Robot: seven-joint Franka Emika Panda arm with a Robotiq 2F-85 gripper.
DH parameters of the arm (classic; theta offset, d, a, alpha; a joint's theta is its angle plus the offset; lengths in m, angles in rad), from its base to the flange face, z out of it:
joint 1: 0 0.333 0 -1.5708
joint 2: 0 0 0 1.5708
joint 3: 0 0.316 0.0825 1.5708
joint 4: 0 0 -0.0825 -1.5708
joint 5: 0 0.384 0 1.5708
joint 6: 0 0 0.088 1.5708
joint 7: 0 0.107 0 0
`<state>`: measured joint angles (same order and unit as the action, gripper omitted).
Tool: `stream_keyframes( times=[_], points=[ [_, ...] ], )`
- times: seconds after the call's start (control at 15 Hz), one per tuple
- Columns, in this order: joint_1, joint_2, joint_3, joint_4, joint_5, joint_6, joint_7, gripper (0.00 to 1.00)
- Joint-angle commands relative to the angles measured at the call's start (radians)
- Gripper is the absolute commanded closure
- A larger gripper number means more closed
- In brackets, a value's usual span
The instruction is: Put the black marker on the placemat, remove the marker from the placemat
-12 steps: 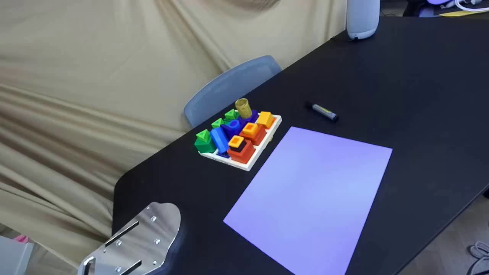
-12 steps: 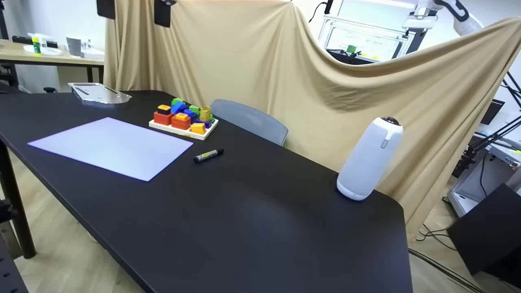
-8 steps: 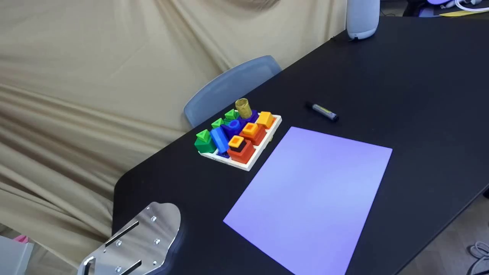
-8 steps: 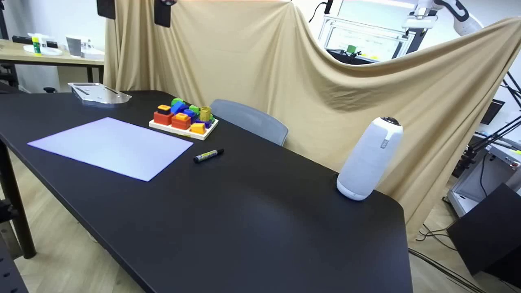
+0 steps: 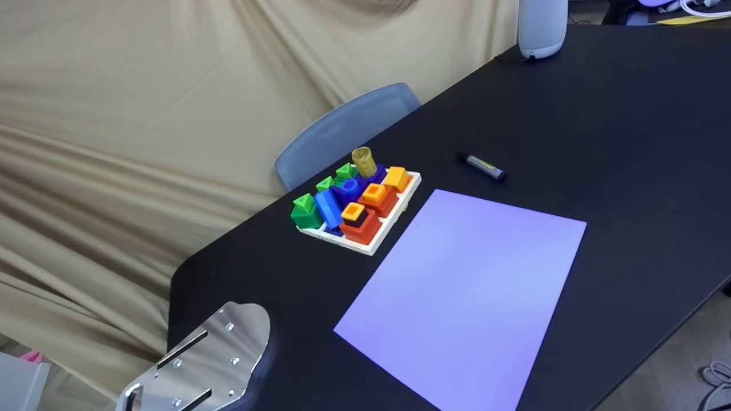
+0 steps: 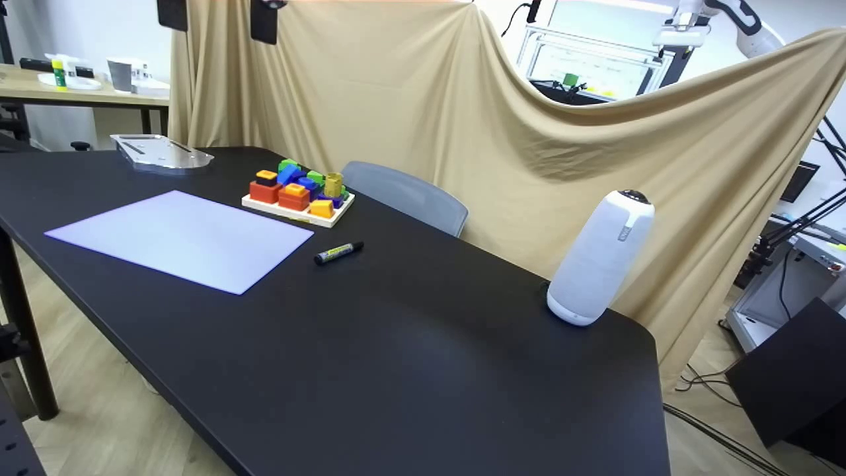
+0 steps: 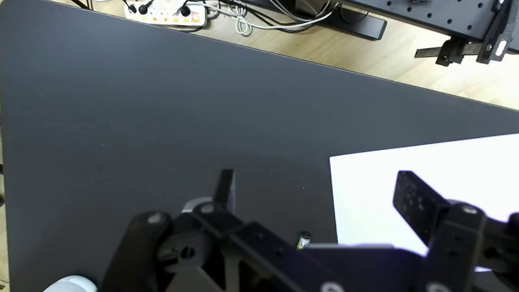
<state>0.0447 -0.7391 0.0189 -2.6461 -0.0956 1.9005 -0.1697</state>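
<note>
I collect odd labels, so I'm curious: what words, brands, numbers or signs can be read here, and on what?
Nothing reads clearly enough to quote.
On the black marker: print along the barrel, too small to read.
On the tall white device: a small grey mark on its upper part, too blurred to read.

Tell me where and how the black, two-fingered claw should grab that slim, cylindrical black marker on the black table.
Probably by the yellow-printed middle of the marker, the open claw coming straight down and closing crosswise. The marker lies flat on the table, apart from the pale-purple rectangular placemat, so both long sides look free to pinch.
</note>
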Motion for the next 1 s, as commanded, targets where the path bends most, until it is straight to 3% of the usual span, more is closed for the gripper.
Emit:
stream_keyframes(
  times=[0.0,0.2,0.47,0.73,0.93],
  points=[
    [0.009,0.001,-0.008,0.002,-0.005,-0.003,0.005,0.0],
    [0.005,0.041,-0.027,0.018,0.007,0.052,0.002,0.0],
    [-0.009,0.162,-0.035,0.047,0.003,0.264,0.025,0.0],
    [-0.011,0.372,-0.033,0.119,0.022,0.485,0.038,0.0],
    [-0.005,0.53,-0.021,0.21,0.055,0.555,0.054,0.0]
  ],
)
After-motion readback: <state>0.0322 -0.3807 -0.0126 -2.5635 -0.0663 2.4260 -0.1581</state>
